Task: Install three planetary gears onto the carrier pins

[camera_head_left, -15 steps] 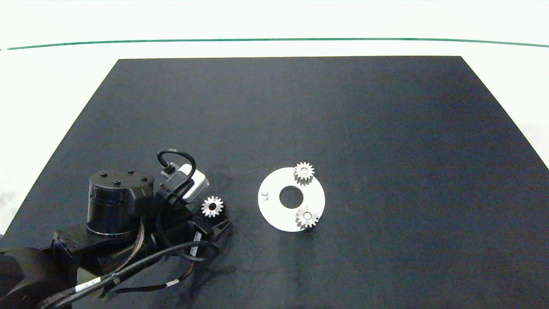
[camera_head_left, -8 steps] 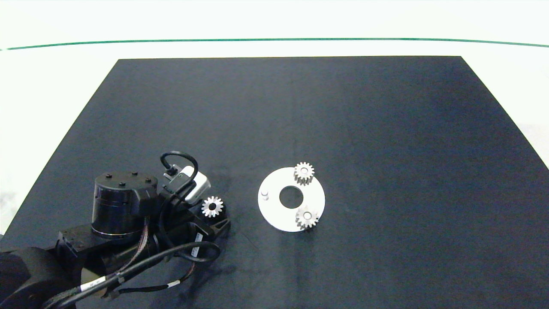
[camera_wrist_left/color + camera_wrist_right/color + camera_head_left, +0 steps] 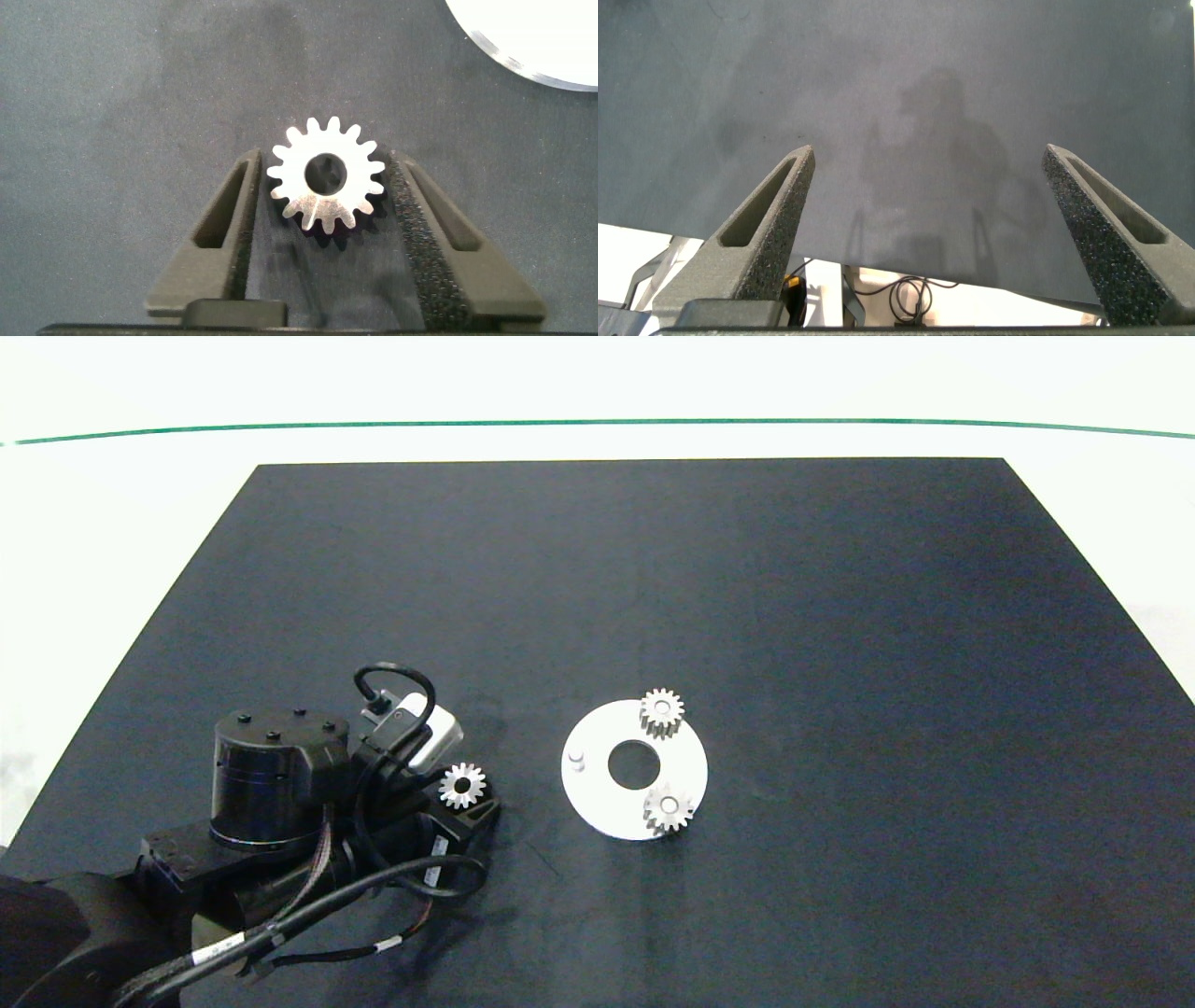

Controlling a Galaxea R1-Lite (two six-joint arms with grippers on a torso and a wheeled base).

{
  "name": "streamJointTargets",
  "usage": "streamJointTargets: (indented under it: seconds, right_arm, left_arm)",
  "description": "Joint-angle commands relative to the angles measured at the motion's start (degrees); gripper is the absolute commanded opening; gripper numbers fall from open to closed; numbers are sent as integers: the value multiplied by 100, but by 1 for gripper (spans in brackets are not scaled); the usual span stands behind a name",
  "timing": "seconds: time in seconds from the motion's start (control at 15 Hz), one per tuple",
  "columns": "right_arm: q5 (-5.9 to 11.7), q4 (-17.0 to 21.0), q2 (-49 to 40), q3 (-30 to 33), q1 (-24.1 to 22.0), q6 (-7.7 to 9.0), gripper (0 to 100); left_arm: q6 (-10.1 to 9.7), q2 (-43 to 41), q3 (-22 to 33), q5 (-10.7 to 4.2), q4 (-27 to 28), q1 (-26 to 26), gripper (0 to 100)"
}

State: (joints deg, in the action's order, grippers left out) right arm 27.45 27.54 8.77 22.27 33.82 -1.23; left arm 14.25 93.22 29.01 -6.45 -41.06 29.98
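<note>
A white carrier disc (image 3: 602, 803) lies at the mat's middle, its edge also showing in the left wrist view (image 3: 533, 37). Two planetary gears (image 3: 662, 711) (image 3: 668, 808) sit on carrier pins; one pin (image 3: 577, 761) on the disc's left side stands bare. A third silver gear (image 3: 462, 786) (image 3: 325, 182) lies flat on the mat left of the disc. My left gripper (image 3: 325, 161) is open and straddles this gear, with its pads (image 3: 411, 215) very close to the teeth on both sides. My right gripper (image 3: 927, 154) hangs wide open and holds nothing.
The black mat (image 3: 840, 616) spreads over a white table. The right wrist view shows the mat's near edge (image 3: 878, 259), with cables below it. The left arm's body (image 3: 271, 775) fills the front left corner of the mat.
My left arm has crept to the right toward the loose gear, bringing its fingers further around it. The gear itself and the disc have stayed in place.
</note>
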Motion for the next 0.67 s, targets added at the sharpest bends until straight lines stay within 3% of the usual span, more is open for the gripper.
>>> streamJointTargets:
  seconds: [0.07,0.67]
  right_arm:
    - [14,15,11,5,2,0,100]
    - [14,94,11,-4,11,9,100]
  left_arm:
    - [8,3,8,-6,-25,-9,47]
    - [25,-23,-36,-6,-25,-9,29]
